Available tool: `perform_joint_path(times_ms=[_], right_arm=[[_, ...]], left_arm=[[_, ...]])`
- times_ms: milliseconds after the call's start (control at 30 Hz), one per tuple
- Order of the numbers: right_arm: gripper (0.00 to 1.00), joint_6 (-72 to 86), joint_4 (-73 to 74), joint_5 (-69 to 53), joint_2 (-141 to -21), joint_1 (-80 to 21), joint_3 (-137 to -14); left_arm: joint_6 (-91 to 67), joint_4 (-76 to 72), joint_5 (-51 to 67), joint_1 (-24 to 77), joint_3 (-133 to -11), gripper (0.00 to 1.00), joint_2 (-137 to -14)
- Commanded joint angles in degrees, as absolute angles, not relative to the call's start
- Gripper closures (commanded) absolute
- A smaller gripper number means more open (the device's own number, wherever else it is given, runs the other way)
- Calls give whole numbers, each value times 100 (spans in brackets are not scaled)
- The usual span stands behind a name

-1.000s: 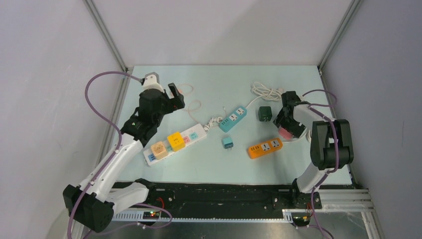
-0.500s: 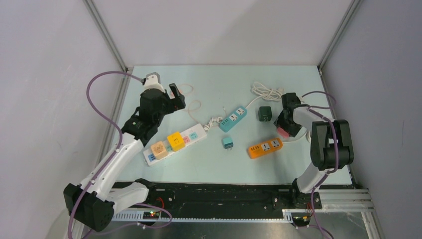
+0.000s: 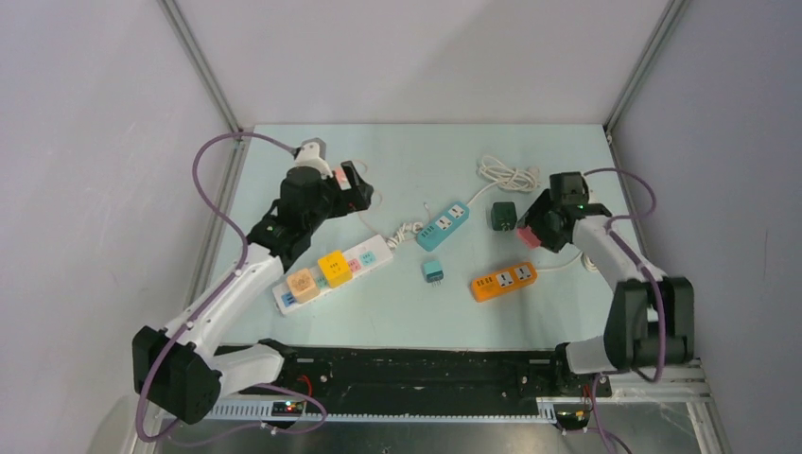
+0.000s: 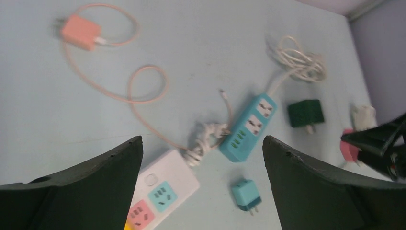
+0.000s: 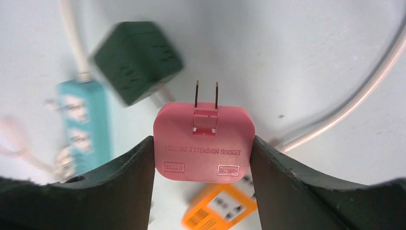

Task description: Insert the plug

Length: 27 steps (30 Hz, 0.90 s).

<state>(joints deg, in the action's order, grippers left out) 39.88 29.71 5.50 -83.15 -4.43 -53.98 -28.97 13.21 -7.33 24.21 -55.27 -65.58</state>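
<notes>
Currently: pink plug [image 5: 203, 146] held in right claw [image 5: 201, 140].
Nearest lies the orange power strip [image 3: 504, 280]. Just beyond it, the right claw grips the pink plug by its sides, prongs pointing away toward the green adapter [image 5: 138, 60]. Farther left, the left claw [image 4: 202, 140] hangs wide open, holding nothing.

2 arms [image 3: 227, 293]: white links, black joints, purple cables [image 3: 196, 175]; claw fingers [image 5: 119, 191] black.

Bright, even, diffuse light, only faint soft shadows. My right wrist view: pink plug [image 5: 204, 141] sharp, dark green adapter [image 5: 137, 61] behind it blurred. My left wrist view slightly soft overall.
</notes>
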Motion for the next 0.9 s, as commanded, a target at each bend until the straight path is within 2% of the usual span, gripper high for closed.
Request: perform_joint_path(times_ms=[0,200,300,433,700,867], right_arm=[[66,4666,3099,-554,-7275,-307,-5369],[66,6033,2427,-1597,-6230,-591,-4959],[66,6816,1728,-2035,-5736,-857,-4549],[66,7758,1345,-2322,-5342,-1116,-4415],[67,8543,1412,-2018,-4771,-1595,-4397],[70,8987,1240,-1953,-4703,-1901,-4271]], left_arm=[[-3036,136,168,2890,-5285,2,-6453],[-2676,-533,484,3917,-5335,2,-6796],[-2905,-1247,1276,4163,-5385,2,-7056],[-2980,-1682,1750,4504,-5669,2,-7411],[-2804,-1791,1710,4896,-5981,2,-8004],[-2610,-1836,999,5254,-6165,6,-8189]])
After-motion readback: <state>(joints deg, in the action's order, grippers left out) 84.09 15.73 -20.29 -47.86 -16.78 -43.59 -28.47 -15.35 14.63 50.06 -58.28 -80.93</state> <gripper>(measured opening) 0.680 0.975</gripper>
